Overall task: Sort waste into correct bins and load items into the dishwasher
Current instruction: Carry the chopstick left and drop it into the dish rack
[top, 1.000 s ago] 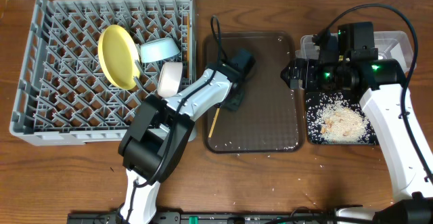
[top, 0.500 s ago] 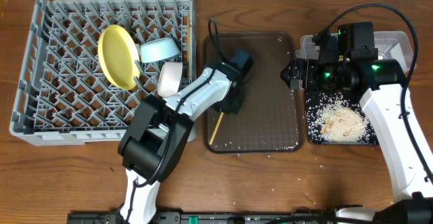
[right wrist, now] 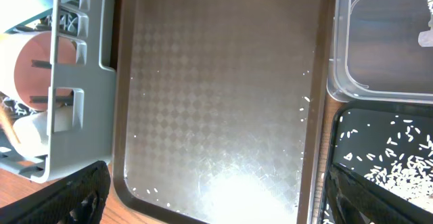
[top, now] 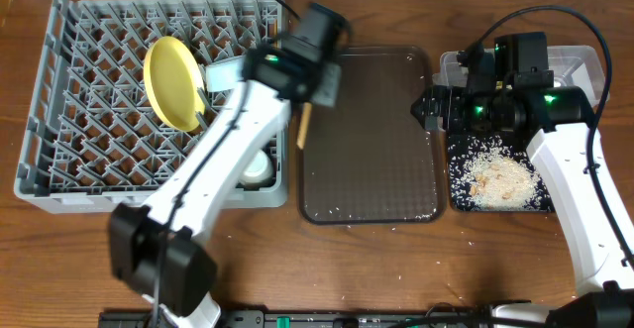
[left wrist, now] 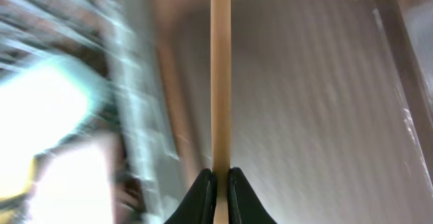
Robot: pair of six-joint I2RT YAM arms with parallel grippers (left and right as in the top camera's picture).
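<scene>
A chopstick is pinched by one end in the clenched left hand (left wrist: 220, 182), held over the tray (top: 376, 169) with its long axis running along its left rim, and the rack (top: 119, 197) lies just leftward, nearest this arm.

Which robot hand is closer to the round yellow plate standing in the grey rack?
Left. The left gripper, pinching a thin wooden chopstick, hangs at the grey plastic rack's edge, near the round yellow plate. The right gripper sits farther off, beyond the dark-brown tray.
</scene>
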